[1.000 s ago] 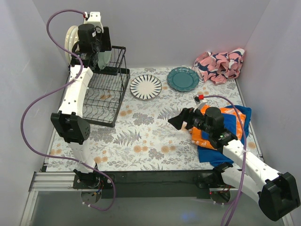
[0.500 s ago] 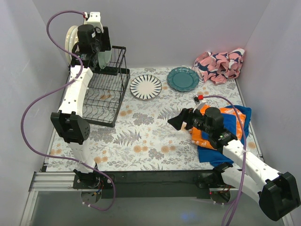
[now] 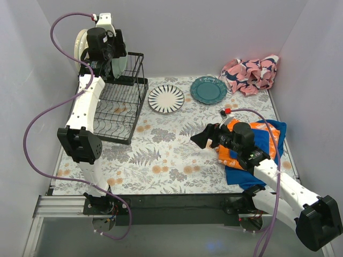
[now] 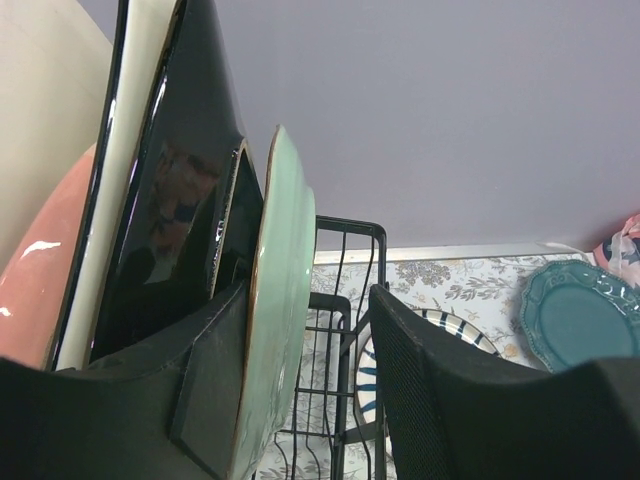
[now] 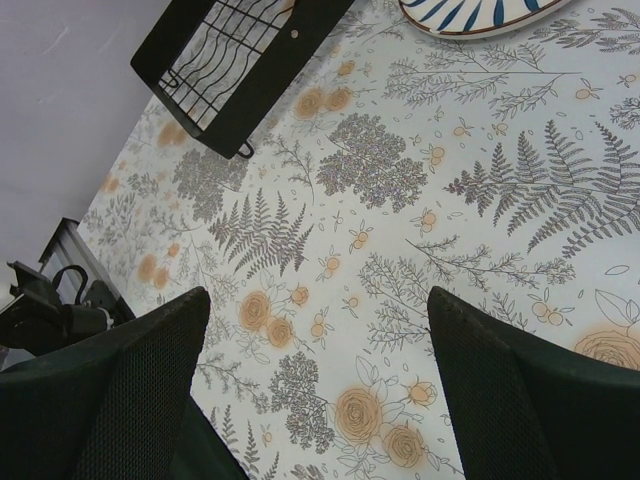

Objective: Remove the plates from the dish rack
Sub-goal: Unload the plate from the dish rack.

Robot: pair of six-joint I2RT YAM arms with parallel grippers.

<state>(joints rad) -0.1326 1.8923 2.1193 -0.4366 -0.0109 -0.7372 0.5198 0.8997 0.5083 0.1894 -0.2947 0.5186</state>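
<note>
Standing on edge in the black wire dish rack (image 3: 126, 101), a pale green round plate (image 4: 280, 300) is straddled by the left gripper (image 4: 308, 300), whose fingers are held partly apart, with a gap left on one side. A dark glossy plate (image 4: 170, 230) is seen just behind it. A black-striped round plate (image 3: 166, 98) and a teal round plate (image 3: 208, 89) are laid flat on the fern-patterned table (image 3: 161, 155). The right gripper (image 5: 318, 300) is held wide apart above the table, nothing between its fingers, near an orange and blue cloth (image 3: 268, 142).
</note>
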